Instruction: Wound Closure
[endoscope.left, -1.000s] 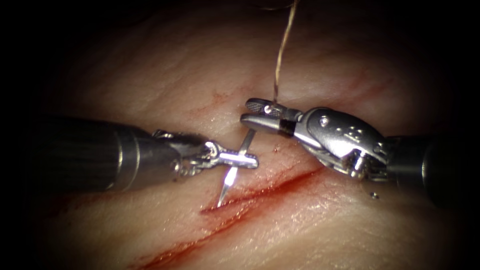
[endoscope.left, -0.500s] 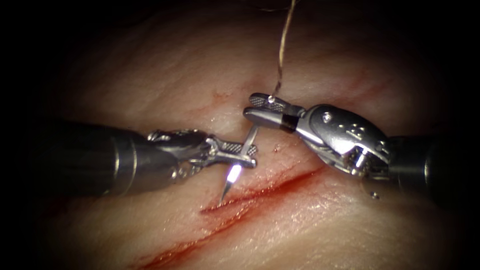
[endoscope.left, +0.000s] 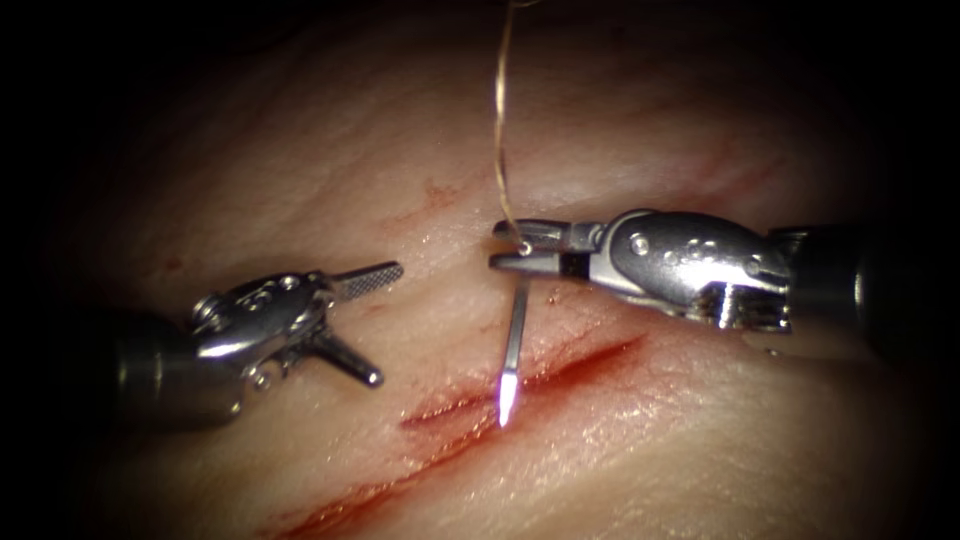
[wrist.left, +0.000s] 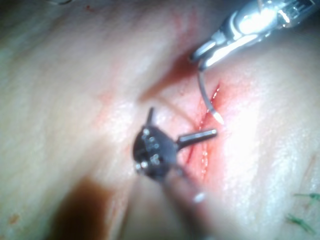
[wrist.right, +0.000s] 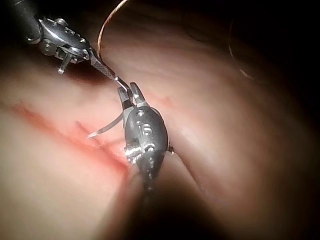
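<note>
Right tool (endoscope.left: 510, 252) clamped on the needle (endoscope.left: 513, 340) near its thread end, tip hanging free just over the cut (endoscope.left: 520, 385), left tool (endoscope.left: 375, 325) wide open and empty; stiff, slick, light steel, best grabbed mid-curve, thread (endoscope.left: 499, 120) limp.

The right tool (endoscope.left: 505, 247) reaches in level from the right, its 2 jaws closed on the needle's (endoscope.left: 513, 340) rear end. The left tool (endoscope.left: 375, 325) lies low at the left, jaws spread wide, holding nothing.
</note>
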